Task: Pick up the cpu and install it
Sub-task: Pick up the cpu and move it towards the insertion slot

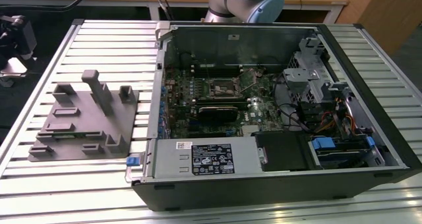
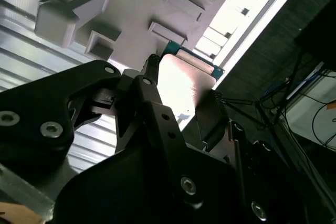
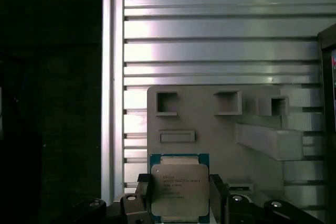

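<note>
Holds the cpu [image 3: 178, 188] clamped by two opposite sides in the gripper [image 3: 180, 198]. Overlaps the tray's [image 3: 205, 121] edge in the first wrist view, slatted table [image 3: 210, 51] beyond.

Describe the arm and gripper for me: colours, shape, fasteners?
The arm is silver-grey tubing with a pale blue joint cap. The gripper is matte black, built of angular linked plates with round silver screw heads.
</note>
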You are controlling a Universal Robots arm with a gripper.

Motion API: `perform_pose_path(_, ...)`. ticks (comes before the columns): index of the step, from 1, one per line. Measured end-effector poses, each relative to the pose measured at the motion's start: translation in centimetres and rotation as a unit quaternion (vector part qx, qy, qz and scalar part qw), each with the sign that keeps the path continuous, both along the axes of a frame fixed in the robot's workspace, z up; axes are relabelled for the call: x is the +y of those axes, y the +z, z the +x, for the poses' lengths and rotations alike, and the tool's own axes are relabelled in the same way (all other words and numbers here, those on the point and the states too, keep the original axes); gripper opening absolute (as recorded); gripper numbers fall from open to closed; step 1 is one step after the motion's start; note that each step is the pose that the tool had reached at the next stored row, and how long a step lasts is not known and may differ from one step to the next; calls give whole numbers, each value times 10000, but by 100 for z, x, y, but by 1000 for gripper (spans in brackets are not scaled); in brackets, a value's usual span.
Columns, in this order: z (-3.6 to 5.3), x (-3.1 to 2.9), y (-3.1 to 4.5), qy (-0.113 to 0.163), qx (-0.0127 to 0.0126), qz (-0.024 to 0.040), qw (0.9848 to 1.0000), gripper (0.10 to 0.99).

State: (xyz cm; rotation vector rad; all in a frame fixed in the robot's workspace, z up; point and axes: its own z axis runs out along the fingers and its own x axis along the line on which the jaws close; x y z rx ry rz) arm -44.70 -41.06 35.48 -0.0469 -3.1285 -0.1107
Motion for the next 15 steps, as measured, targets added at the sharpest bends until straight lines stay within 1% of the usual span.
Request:
perform_pose_path(1, 0, 1, 23, 0, 0, 0, 10000, 533)
perform_pose_path(2, 0, 4, 66, 0, 1, 0, 10000, 533)
perform_pose_path(12, 0, 17, 284, 0, 0, 0, 10000, 533)
perform_pose_path(15, 1, 18, 323, 0, 0, 1, 10000, 533)
